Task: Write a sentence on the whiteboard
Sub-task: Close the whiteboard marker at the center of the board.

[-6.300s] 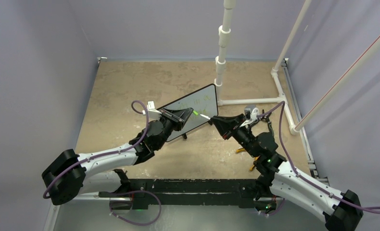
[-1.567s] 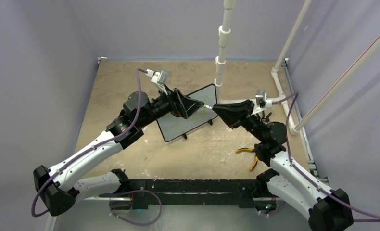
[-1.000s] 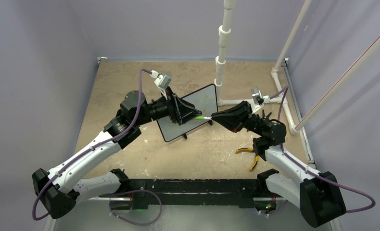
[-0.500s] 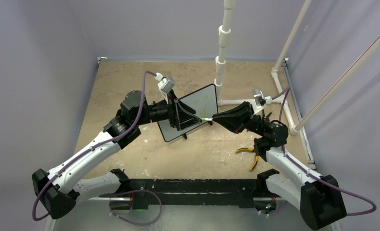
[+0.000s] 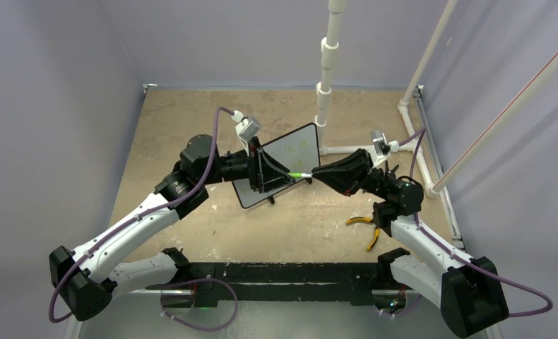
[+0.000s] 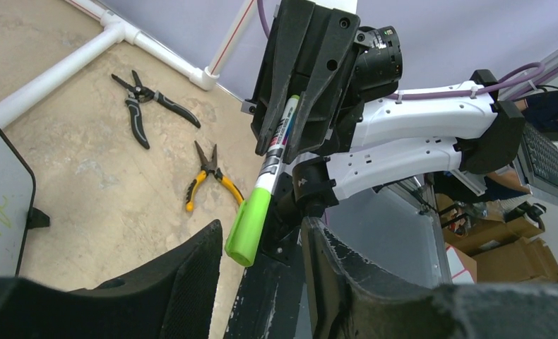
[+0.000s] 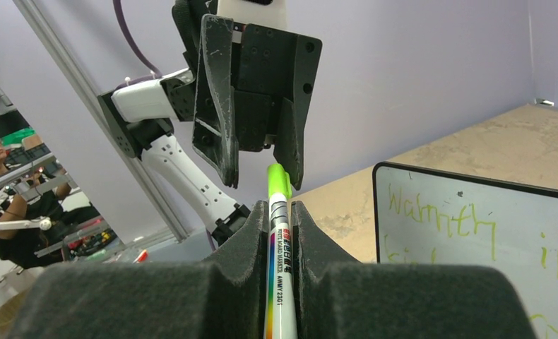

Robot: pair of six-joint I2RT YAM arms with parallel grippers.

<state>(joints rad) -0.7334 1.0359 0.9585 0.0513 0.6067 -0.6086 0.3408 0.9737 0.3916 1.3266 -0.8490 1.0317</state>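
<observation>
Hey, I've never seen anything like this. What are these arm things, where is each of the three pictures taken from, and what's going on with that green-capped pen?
You see a left arm and a right arm, robots bolted to the near edge of a table. The wide picture looks down from above and behind them. The other two come from a camera on each wrist, so each shows its own fingers. The right gripper is shut on a marker with a green cap. The left gripper is open, its jaws either side of that cap. On the table stands a whiteboard with green writing. Near the right arm lie yellow pliers and black pliers.
</observation>
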